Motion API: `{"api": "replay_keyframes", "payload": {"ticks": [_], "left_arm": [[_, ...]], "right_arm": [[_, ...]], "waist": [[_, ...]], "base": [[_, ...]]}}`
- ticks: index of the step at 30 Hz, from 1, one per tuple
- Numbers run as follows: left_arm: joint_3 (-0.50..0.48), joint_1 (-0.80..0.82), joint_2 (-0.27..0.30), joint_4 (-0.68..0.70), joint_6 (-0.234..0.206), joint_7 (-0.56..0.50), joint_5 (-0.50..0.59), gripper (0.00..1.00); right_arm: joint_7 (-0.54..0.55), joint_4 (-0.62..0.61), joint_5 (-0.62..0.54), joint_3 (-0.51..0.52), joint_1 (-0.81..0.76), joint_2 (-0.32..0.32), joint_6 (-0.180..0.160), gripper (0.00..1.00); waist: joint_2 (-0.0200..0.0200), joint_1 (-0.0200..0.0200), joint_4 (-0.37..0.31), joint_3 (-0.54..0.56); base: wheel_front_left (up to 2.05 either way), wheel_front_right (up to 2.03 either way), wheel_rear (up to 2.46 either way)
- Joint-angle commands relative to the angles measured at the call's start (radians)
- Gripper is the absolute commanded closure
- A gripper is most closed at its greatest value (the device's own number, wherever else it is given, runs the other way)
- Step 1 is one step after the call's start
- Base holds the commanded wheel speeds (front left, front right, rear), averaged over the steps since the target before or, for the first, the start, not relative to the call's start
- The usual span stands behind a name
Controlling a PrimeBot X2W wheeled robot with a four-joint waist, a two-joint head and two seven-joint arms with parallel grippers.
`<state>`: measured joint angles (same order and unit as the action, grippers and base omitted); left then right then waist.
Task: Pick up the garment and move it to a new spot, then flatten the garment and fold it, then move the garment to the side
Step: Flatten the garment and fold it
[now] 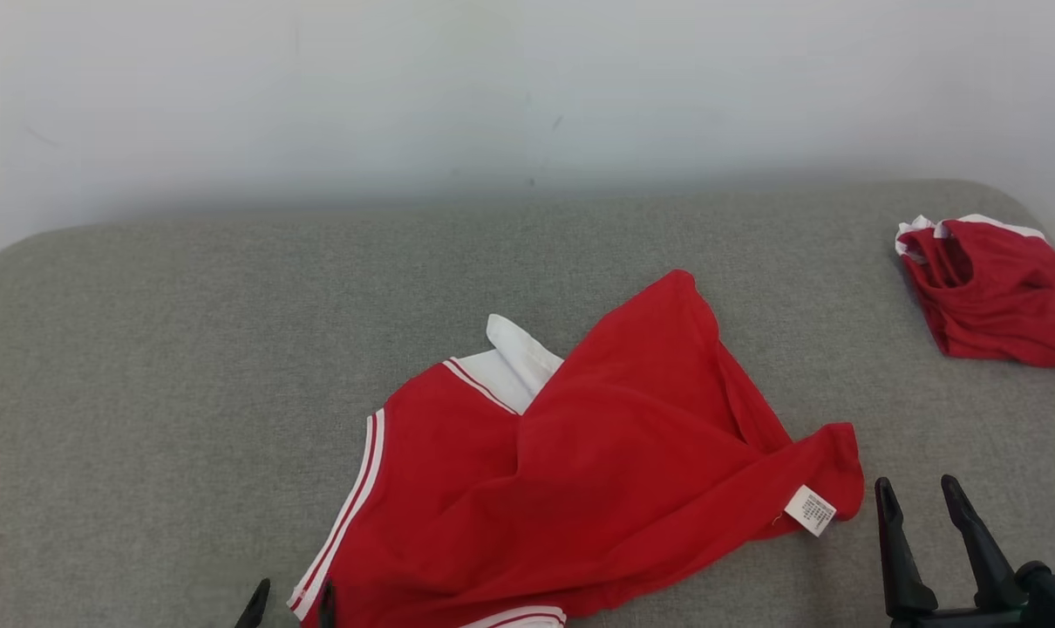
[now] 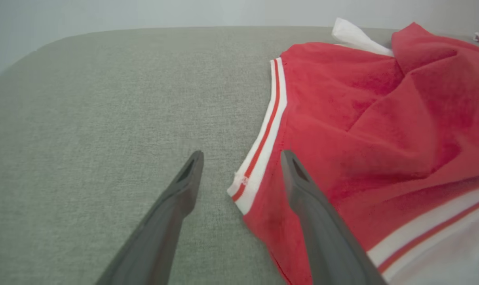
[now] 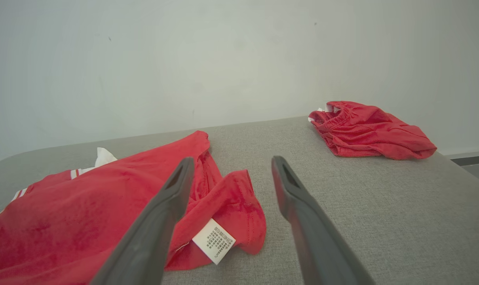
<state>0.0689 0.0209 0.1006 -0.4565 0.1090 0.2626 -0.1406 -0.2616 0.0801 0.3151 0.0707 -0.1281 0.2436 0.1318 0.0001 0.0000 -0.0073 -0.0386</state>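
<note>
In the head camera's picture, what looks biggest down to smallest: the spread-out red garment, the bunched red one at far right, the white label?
1. Spread-out red garment: clearly largest.
2. Bunched red garment: smaller, though it lies farther off and the picture's edge cuts it.
3. White label: smallest.

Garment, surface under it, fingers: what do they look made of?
Garment: soft knit fabric, perhaps jersey or polyester. It is matte red, drapes in loose folds, and has white striped trim and a sewn care label.
Surface: grey woven upholstery, matte, with a visible weave.
Fingers: dark grey and smooth. They look like moulded plastic but could be coated metal.
</note>
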Motion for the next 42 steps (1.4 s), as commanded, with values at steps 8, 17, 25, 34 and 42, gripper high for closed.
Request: {"api": "replay_keyframes", "payload": {"ticks": [8,17,25,34,42], "left_arm": [[0.045,0.107,0.013,-0.200,0.015,0.003,-0.017,0.33],[0.072,0.219,0.070,-0.164,0.020,0.003,-0.025,1.00],[0.075,0.373,0.163,-0.163,0.020,0.003,-0.047,1.00],[0.072,0.405,0.184,-0.236,0.011,0.003,-0.076,0.00],[-0.001,0.286,0.151,-0.036,-0.033,0.003,-0.070,0.00]], "right_arm": [[-0.004,0.008,-0.006,-0.027,0.025,-0.009,-0.003,0.00],[-0.004,0.005,0.000,-0.031,0.038,-0.001,-0.003,0.00],[-0.004,0.014,-0.004,-0.054,0.069,0.005,-0.003,0.00],[-0.004,0.035,0.006,-0.070,0.082,0.009,-0.003,0.00],[-0.004,0.037,0.000,-0.068,0.043,-0.006,-0.003,0.00]], "waist": [[-0.0001,0.0000,-0.028,-0.041],[-0.0001,0.0000,-0.033,-0.058],[-0.0001,0.0000,-0.055,-0.080],[-0.0001,0.0000,-0.081,-0.076],[-0.0001,0.0000,-0.054,-0.026]], "base": [[0.00,0.00,0.00],[0.00,0.00,0.00],[0.00,0.00,0.00],[0.00,0.00,0.00],[0.00,0.00,0.00]]}}
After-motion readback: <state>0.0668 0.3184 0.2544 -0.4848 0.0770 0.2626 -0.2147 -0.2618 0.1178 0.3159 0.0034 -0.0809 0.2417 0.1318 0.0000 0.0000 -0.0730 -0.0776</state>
